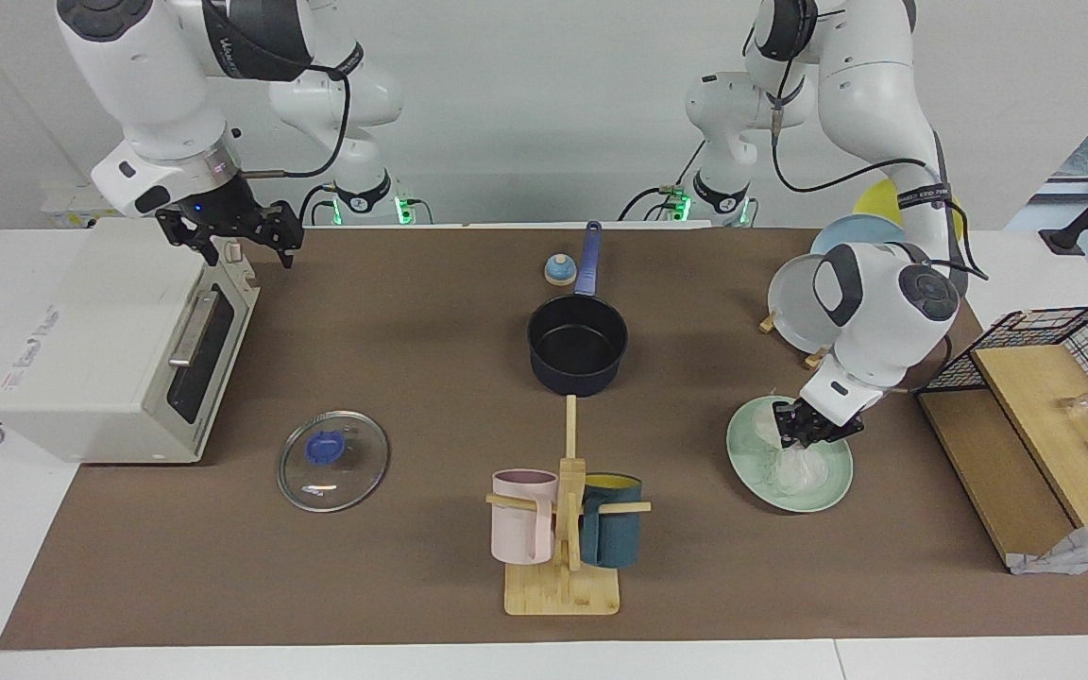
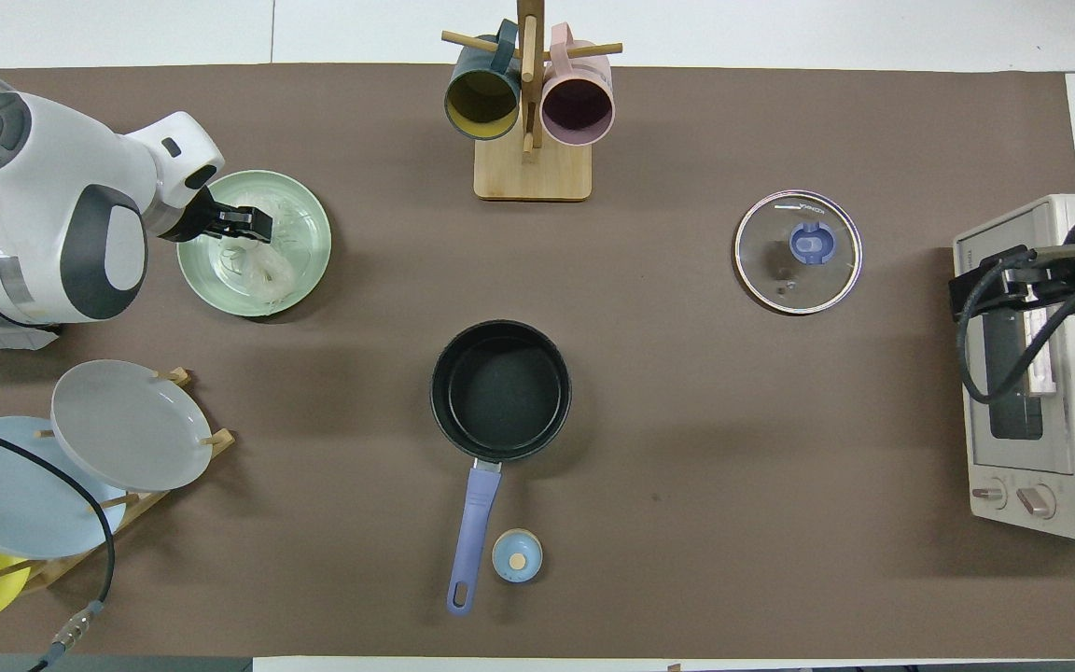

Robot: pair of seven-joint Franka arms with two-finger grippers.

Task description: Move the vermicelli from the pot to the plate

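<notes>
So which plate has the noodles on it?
The pale green plate, lying flat on the table under the left gripper, holds the vermicelli. The grey plate and light blue plate stand bare in the rack.

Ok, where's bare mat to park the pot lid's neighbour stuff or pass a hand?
Bare mat lies between the pot and the toaster oven, nearer the robots than the glass lid; also between the mug rack and the lid. Crowded at the left arm's end: plate with vermicelli, left gripper, dish rack.

left pincer (image 1: pixel 813 436) lowered, fingers apart; right pincer (image 1: pixel 240 236) raised, waiting.
</notes>
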